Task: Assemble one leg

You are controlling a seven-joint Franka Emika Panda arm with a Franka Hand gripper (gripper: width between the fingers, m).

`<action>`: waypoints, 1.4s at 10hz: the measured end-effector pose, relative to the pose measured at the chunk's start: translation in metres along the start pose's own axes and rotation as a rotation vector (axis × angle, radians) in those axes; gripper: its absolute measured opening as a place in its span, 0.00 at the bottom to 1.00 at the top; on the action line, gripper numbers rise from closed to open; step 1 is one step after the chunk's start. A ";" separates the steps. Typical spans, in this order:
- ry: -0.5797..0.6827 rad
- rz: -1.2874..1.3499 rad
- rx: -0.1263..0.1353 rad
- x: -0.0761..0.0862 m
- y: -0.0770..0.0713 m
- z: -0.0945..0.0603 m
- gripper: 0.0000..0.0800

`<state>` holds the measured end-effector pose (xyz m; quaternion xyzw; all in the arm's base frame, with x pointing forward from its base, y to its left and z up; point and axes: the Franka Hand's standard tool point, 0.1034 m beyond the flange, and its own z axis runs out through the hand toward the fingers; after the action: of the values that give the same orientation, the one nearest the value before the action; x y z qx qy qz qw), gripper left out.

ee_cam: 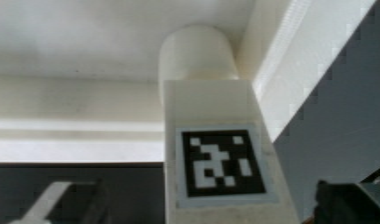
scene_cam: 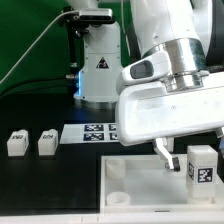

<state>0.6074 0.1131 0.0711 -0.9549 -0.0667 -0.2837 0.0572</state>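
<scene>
A white leg (scene_cam: 201, 166) with a black-and-white tag stands upright at the near right corner of the large white tray-like top (scene_cam: 135, 190) in the exterior view. My gripper (scene_cam: 190, 155) hangs over it, jaws open, one finger (scene_cam: 163, 152) to the leg's left. In the wrist view the leg (ee_cam: 219, 130) runs between my fingers (ee_cam: 55, 203) with a gap on each side, and its far rounded end sits against the top's corner wall (ee_cam: 285, 60). The gripper (ee_cam: 205, 208) does not touch the leg.
Two more white legs (scene_cam: 16, 142) (scene_cam: 46, 142) lie on the black table at the exterior view's left. The marker board (scene_cam: 95, 131) lies behind the top. A white pedestal with a warning triangle (scene_cam: 100, 70) stands at the back.
</scene>
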 end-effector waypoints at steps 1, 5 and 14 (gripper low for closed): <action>0.000 0.000 0.000 0.000 0.000 0.000 0.81; -0.002 0.000 0.000 -0.001 0.000 0.001 0.81; -0.555 0.043 0.111 0.011 -0.007 -0.012 0.81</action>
<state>0.6089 0.1192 0.0872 -0.9926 -0.0749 -0.0062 0.0950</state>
